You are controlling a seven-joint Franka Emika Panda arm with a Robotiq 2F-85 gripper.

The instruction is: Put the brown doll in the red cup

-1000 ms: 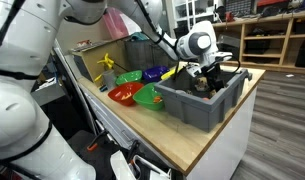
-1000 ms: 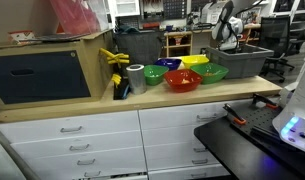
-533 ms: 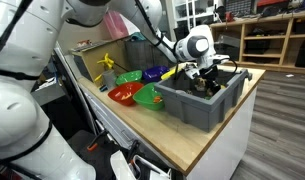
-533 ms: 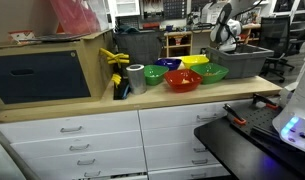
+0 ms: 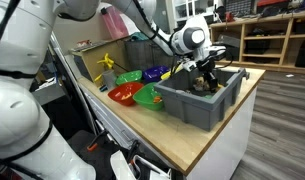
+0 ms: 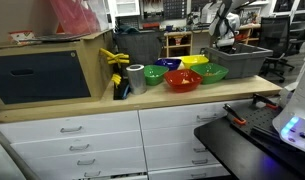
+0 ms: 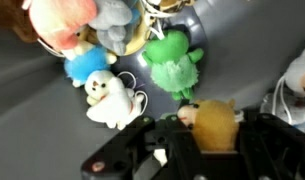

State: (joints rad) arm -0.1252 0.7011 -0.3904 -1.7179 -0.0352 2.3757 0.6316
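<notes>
brown doll point(image 7: 216, 118): lower right of wrist view, pinched in the closed jaws of gripper point(image 7: 212, 135), inside grey bin point(image 5: 187, 108). Looks like light, soft plush that squashes, so grip mid-body and firm. red cup point(image 5: 120, 95) is left of centre, touching green bowl point(image 5: 147, 96), which is just beside the bin.

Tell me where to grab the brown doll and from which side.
Pinch its plump middle from above. The brown doll looks soft and rounded, so the gripper can close across its body, as it appears to now, and a top approach clears the walls of the gray bin and the green plush.
</notes>
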